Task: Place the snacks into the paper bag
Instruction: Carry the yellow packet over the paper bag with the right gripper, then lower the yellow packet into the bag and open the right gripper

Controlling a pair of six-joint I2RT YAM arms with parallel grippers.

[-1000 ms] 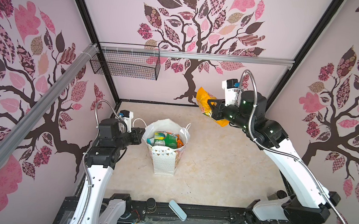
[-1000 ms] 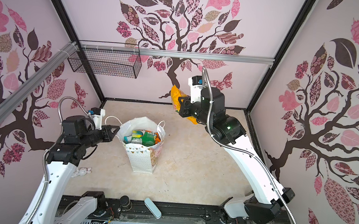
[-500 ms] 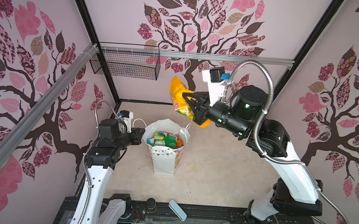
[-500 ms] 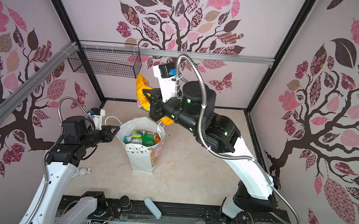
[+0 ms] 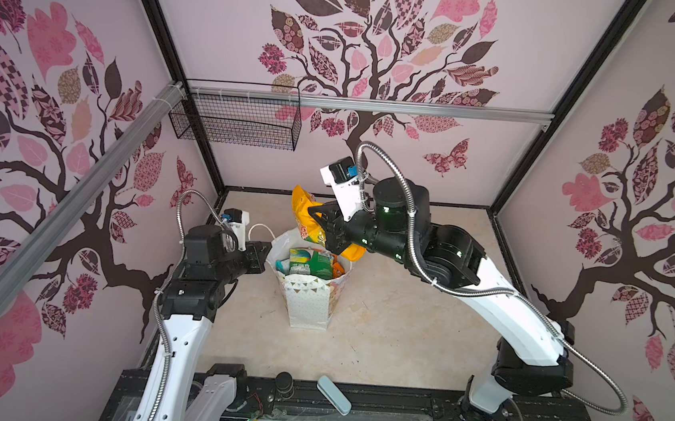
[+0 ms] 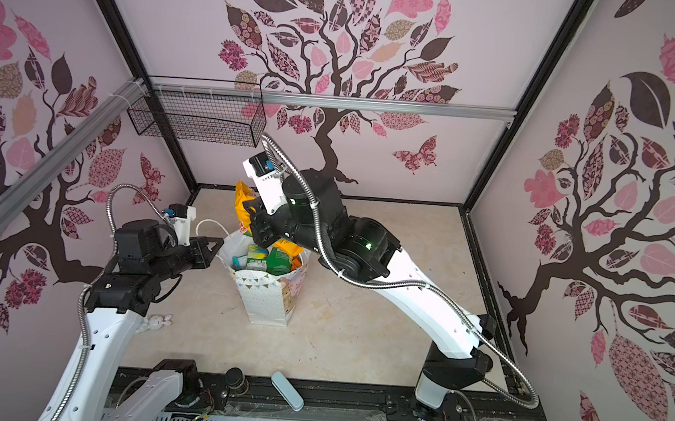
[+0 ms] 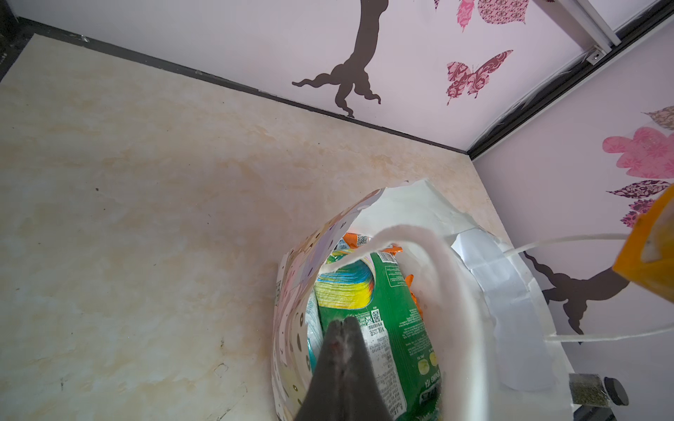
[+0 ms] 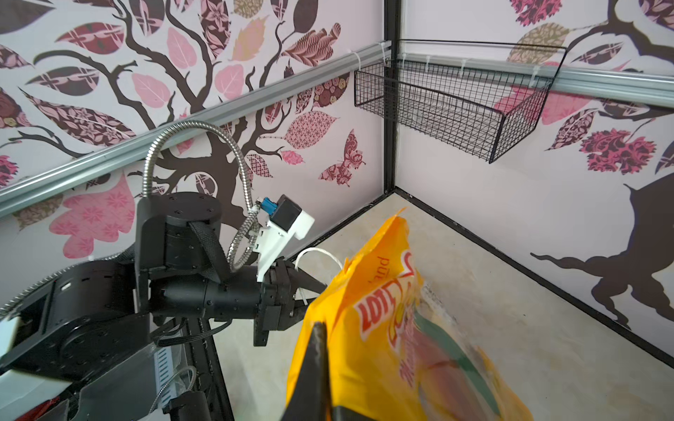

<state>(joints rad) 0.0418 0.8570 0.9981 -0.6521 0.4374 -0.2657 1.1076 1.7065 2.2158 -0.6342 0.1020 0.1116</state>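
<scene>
Several snacks (image 5: pixel 310 261) already sit in the paper bag (image 5: pixel 305 306) standing mid-table. The right end effector (image 5: pixel 323 230), clenched on a yellow packet (image 5: pixel 303 210), holds it above the bag's far rim. The left end effector (image 5: pixel 262 253) is clenched, apparently pinching the left rim. This drop looks like the last.

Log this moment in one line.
left pincer: shut on paper bag rim; right pincer: shut on yellow packet above bag; green packet: in bag

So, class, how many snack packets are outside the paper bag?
1: the yellow packet, in the right hand over the rim of the paper bag. Others may be hidden.
</scene>
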